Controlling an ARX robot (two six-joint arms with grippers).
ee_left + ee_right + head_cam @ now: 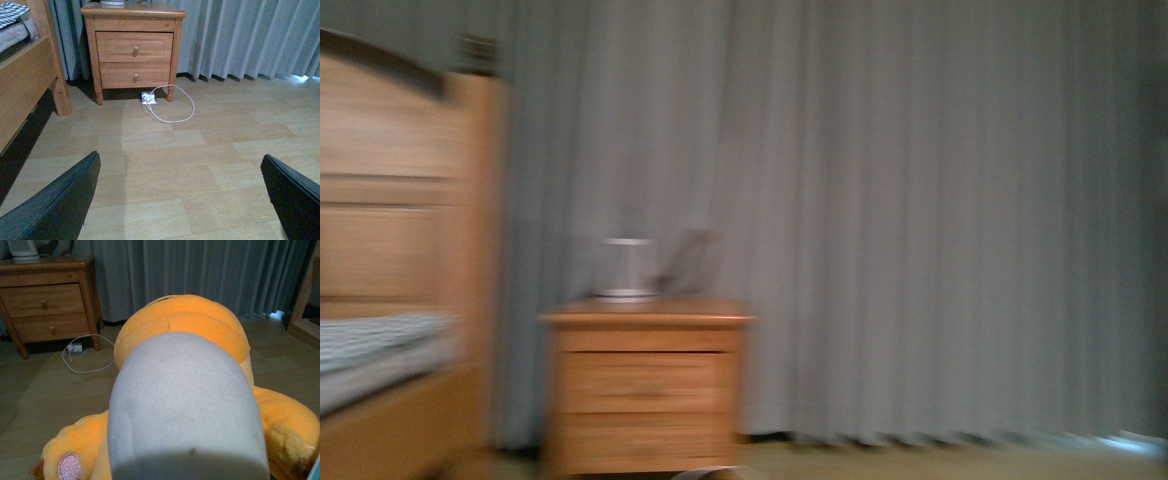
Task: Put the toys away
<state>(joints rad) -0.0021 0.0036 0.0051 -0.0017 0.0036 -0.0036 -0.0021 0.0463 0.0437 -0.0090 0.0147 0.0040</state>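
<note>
Left gripper spread wide, empty. Right gripper hidden behind plush toy; hold probably kept, cannot be told. Toy could be dropped if loosely pinched; cable by far-left nightstand could be snagged.

The nightstand stands just right of the bed, before the curtain.

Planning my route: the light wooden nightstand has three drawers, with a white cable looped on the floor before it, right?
No: the light wooden nightstand has two drawers, not three, per the left wrist view. The white cable part holds.
</note>
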